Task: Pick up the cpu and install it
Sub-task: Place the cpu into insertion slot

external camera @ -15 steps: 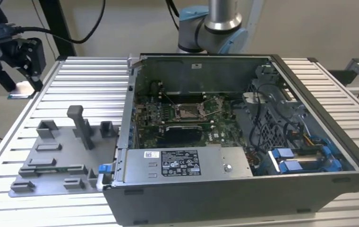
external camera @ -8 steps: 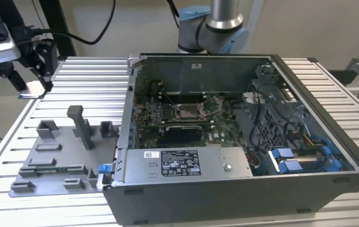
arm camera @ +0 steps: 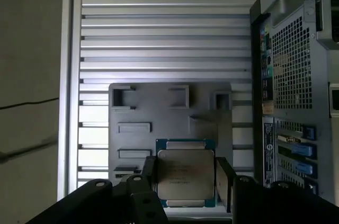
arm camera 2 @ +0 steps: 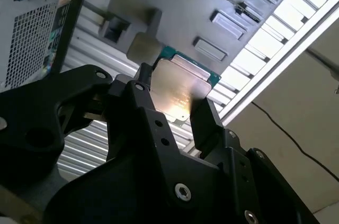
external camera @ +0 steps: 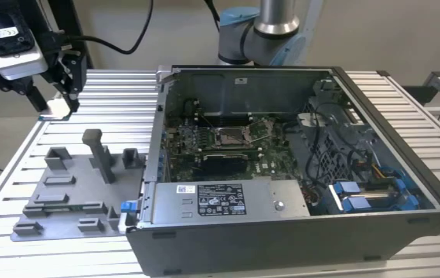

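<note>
Pincer [arm camera 2: 175, 99] clamped on cpu [arm camera: 185, 173] by two opposite edges, chip held clear of grey fixture plate [arm camera: 169, 113] on slatted surface [arm camera: 159, 33]. Socket [external camera: 228, 137] inside open computer case [external camera: 297, 231] well apart. Judgement: good carry wants chip level, squeeze light, edges only.

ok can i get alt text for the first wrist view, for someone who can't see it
The black gripper holds the cpu, a flat square chip with a silver-grey top, clamped between its two fingers. Beyond it lies a grey fixture plate on a slatted metal table, with the perforated wall of a computer case beside the plate.
</note>
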You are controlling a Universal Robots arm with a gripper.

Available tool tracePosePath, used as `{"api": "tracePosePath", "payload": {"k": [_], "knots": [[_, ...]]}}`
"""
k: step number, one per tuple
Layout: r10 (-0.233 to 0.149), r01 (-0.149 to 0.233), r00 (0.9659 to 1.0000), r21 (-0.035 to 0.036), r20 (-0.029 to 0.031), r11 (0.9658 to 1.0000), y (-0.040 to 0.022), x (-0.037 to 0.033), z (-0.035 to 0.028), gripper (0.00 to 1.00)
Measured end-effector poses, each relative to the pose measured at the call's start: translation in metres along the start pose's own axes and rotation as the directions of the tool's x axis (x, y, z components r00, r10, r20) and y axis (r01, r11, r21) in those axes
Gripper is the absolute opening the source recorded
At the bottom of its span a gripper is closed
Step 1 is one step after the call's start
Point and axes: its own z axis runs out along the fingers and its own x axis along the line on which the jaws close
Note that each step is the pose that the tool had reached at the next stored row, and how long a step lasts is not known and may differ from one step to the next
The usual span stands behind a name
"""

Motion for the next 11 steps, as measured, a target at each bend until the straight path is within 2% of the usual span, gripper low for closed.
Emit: {"api": "tracePosePath", "payload": {"k": [5,11], "knots": [[0.0,0.0,1.0,0.0,0.0,1.0,0.0002,-0.0137,0.0,0.0],[0.0,0.0,1.0,0.0,0.0,1.0,0.0005,-0.0336,0.0001,0.0]]}}
